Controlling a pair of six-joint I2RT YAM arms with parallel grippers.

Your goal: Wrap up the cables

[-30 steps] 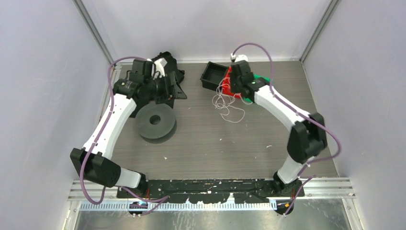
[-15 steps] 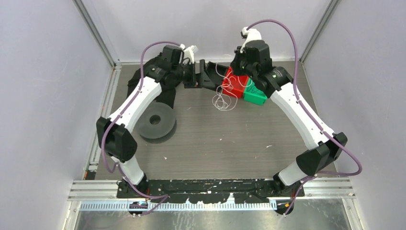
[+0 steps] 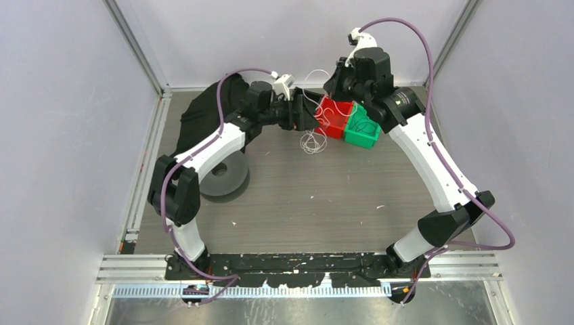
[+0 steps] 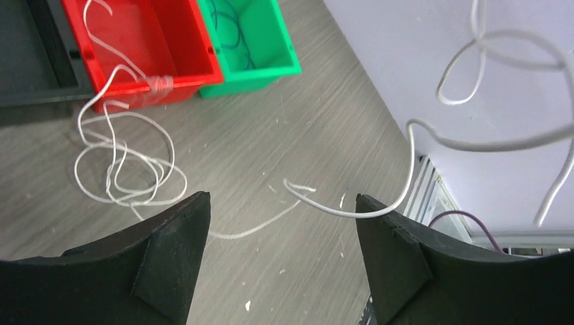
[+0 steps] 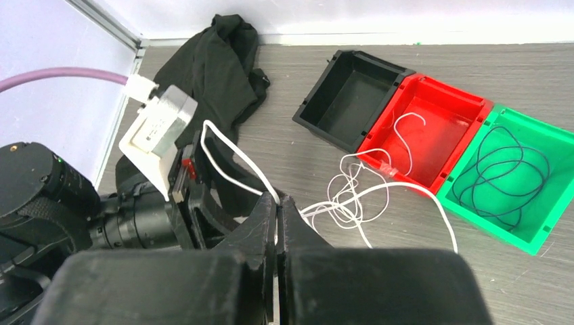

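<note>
Cable (image 5: pixel 238 158) hangs pinched in right hand (image 5: pixel 276 203); left hand (image 4: pixel 281 210), spread, should close on its free strand before winding.

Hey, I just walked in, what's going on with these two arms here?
They're working on a white cable. The right gripper, jaws shut, holds it up above the table. The left gripper, jaws open, faces the hanging strand without gripping it. More white loops trail from the red bin onto the table.
</note>
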